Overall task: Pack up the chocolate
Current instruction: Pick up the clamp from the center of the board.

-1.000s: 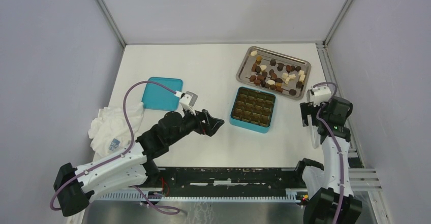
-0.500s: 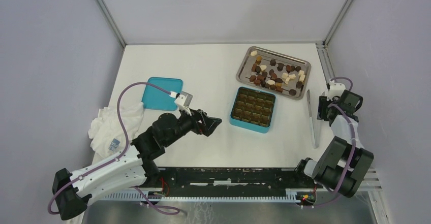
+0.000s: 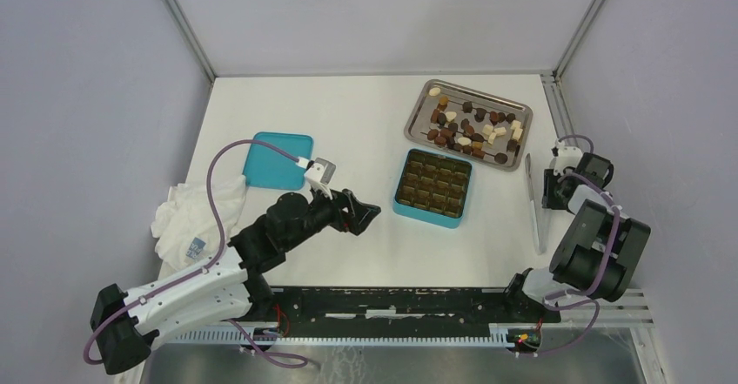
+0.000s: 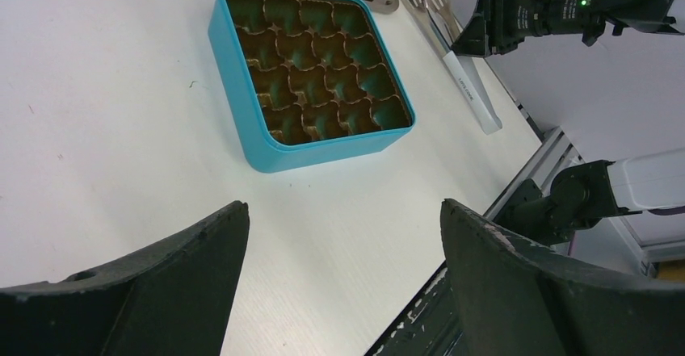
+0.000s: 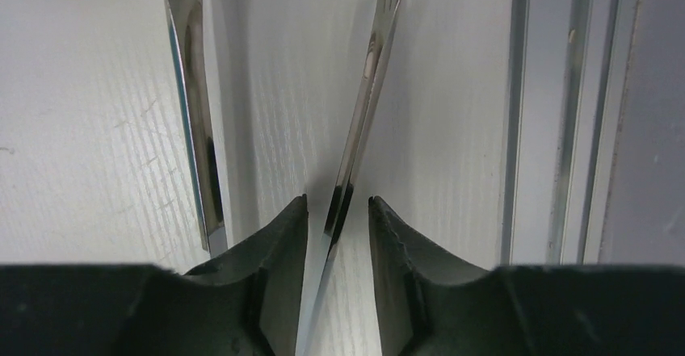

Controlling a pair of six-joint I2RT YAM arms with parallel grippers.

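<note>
chocolate (image 3: 470,127) far-left of right gripper (image 5: 338,203) | right gripper low, right edge, narrow astride tweezers (image 5: 359,106) blade, grip unclear | left gripper (image 4: 343,208) wide, mid-table

A white desk (image 3: 365,114) carries a square teal box (image 3: 426,215) with a brown gridded insert (image 3: 433,185), right of centre. A metal tray (image 3: 484,94) sits just beyond it. Long metal tweezers (image 3: 533,201) lie along the right edge. 1 teal lid (image 3: 270,166) lies flat at left, beside a crumpled white cloth (image 3: 196,214).
</note>
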